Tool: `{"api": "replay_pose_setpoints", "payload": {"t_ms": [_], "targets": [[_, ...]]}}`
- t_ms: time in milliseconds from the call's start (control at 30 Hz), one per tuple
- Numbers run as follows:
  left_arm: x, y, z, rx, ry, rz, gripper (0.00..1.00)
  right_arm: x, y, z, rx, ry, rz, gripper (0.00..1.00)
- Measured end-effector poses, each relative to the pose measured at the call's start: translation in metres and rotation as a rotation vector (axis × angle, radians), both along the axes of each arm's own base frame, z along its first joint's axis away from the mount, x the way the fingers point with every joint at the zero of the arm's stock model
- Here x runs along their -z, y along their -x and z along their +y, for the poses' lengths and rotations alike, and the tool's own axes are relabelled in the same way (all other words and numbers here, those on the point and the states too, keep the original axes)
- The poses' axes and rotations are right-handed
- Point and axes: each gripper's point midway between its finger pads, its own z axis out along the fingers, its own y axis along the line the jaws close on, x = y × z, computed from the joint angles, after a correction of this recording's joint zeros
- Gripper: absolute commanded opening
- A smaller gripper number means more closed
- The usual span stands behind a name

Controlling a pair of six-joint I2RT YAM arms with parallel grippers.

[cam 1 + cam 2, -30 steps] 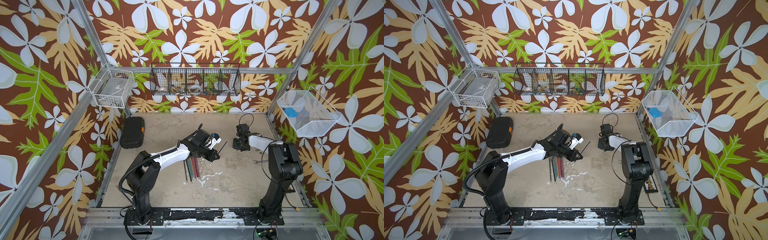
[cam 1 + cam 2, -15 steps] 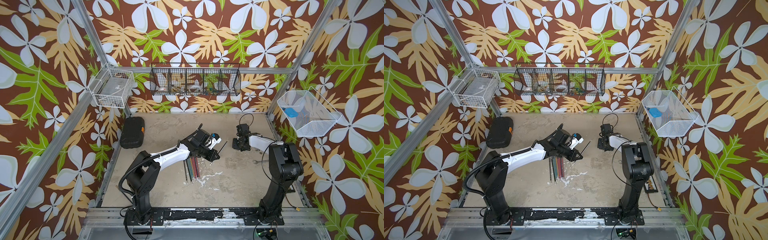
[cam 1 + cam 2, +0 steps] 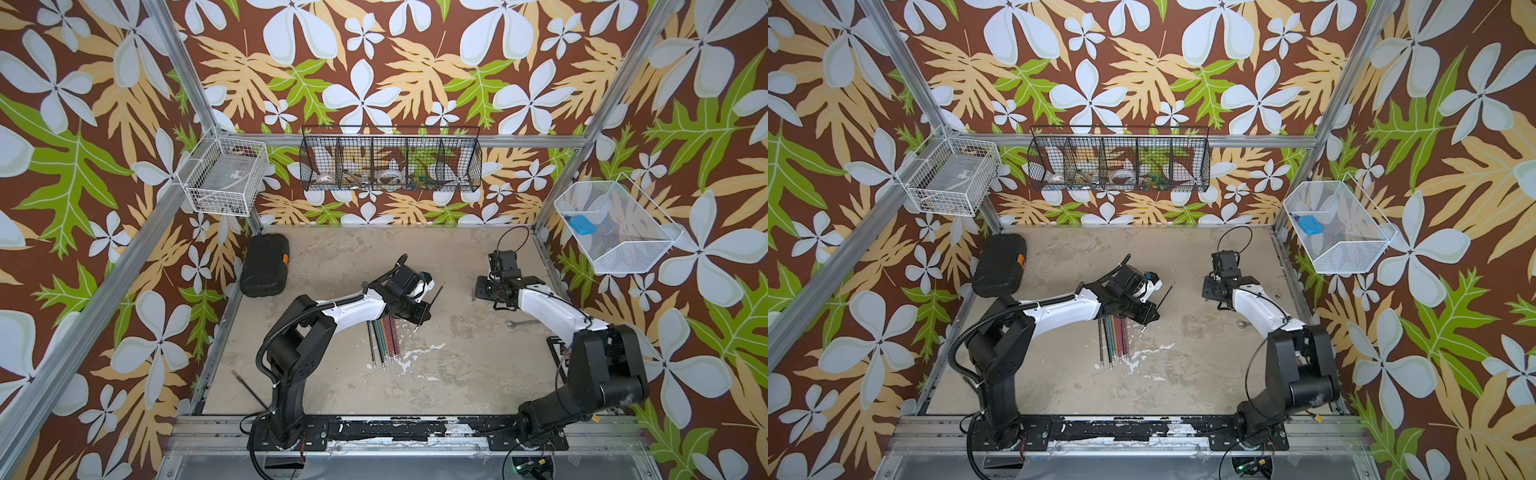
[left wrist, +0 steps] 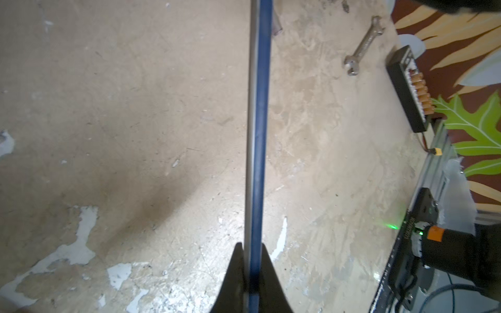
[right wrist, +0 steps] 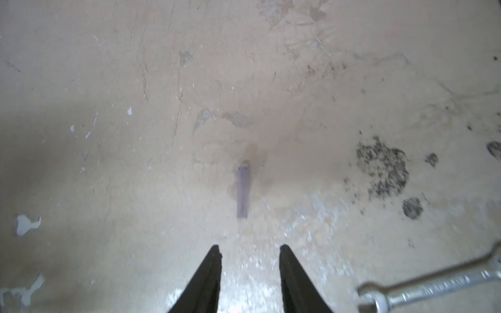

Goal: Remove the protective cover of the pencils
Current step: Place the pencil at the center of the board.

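Pencils [image 3: 384,345] central on table [image 3: 457,374], edges well apart

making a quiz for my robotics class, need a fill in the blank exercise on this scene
1. The left gripper is ____ on a blue pencil.
2. The right gripper has its jaws ____, with nothing between them.
3. The silvery tool lying near the right gripper is a ____.
4. The other pencils lie side by side on the table, under the ____ arm.

Missing words: shut; open; wrench; left
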Motion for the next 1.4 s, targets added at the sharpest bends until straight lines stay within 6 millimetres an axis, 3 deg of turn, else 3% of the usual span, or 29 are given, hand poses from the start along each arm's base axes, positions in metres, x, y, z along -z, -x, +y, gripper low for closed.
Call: {"api": "replay_pose_setpoints", "payload": {"t_ms": [200,367,533,700,1000,1300,1400], "targets": [[0.019,-0.023,-0.007,-0.04,-0.071,0.003,0.0,-0.007,0.069,0.012,-0.086,-0.11,-0.107,0.38],[0.029,-0.066,-0.022,-0.08,-0.155,-0.059,0.0,-0.028,0.101,0.026,-0.169,-0.198,-0.241,0.4],[0.047,-0.106,-0.02,-0.131,-0.245,-0.091,0.0,-0.063,0.104,0.036,-0.217,-0.249,-0.381,0.4],[0.049,-0.134,-0.01,-0.192,-0.276,-0.121,0.04,-0.056,0.101,0.04,-0.234,-0.266,-0.366,0.4],[0.05,-0.141,0.003,-0.232,-0.335,-0.151,0.24,-0.047,0.099,0.044,-0.244,-0.285,-0.339,0.4],[0.048,-0.143,0.008,-0.242,-0.359,-0.161,0.23,-0.041,0.098,0.045,-0.243,-0.285,-0.322,0.4],[0.043,-0.134,0.014,-0.233,-0.38,-0.135,0.25,-0.039,0.098,0.045,-0.244,-0.286,-0.315,0.4]]}}
